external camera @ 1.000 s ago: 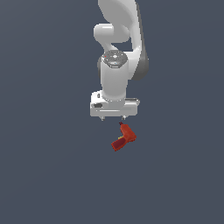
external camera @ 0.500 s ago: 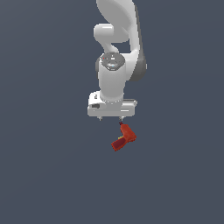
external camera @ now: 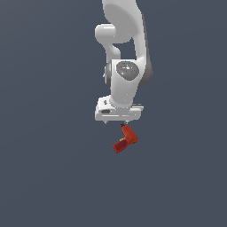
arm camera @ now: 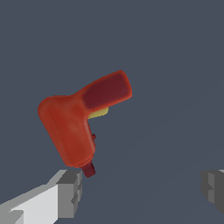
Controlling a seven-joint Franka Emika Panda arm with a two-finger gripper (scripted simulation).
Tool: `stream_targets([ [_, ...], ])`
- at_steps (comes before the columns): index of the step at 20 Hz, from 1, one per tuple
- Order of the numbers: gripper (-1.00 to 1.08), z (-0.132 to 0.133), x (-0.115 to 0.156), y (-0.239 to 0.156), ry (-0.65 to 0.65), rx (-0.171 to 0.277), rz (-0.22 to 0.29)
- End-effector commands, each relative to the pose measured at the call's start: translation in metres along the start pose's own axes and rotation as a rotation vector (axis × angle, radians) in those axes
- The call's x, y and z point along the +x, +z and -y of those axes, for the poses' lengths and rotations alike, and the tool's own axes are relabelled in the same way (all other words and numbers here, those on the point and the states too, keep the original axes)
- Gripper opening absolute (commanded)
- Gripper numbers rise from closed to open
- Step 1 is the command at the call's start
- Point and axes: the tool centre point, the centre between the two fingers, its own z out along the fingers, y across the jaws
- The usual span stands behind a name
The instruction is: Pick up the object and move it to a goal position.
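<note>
The object (external camera: 125,138) is a small glossy red drill shape lying on the dark grey floor directly under my white hand. In the wrist view the object (arm camera: 81,120) shows its bulky body, angled handle and dark red tip. That tip sits right beside one grey fingertip (arm camera: 70,192), and whether they touch cannot be told. My gripper (arm camera: 142,189) is open, its fingers far apart with only floor between them. The object lies off to one side of the gap, by that finger. In the exterior view the gripper (external camera: 117,123) hangs just above the object.
A plain dark grey floor (external camera: 53,177) surrounds the object on every side. The white arm (external camera: 124,48) rises straight above the hand. No other objects or edges show.
The hand has come down a little toward the object, shifting slightly sideways. The object has stayed where it was.
</note>
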Motion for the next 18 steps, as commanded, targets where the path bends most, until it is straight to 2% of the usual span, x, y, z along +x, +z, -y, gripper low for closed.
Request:
stream_targets([
  [1, 1.08, 0.01, -0.001, 0.009, -0.028, -0.034, 0.011],
  [11, 1.08, 0.057, -0.006, 0.054, -0.183, -0.223, 0.04],
  [18, 1.08, 0.078, -0.009, 0.072, -0.257, -0.31, 0.04],
])
